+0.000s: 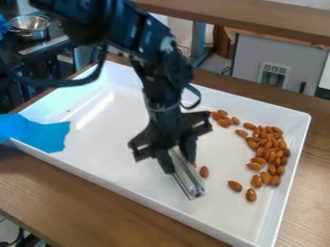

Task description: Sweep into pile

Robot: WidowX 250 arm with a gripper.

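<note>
Wooden desk (77, 200) beneath a white tray (106, 132). I have the gripper (180, 166) pinching an aluminum bar (187, 179) mid-tray. Almonds (269, 150) bunch near the view's right wall, one just beside the bar; wider open floor lies left.

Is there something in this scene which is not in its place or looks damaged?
A ragged blue sheet lies over the tray rim at left, looking torn. One almond beside the metal bar has strayed from the heap.
</note>
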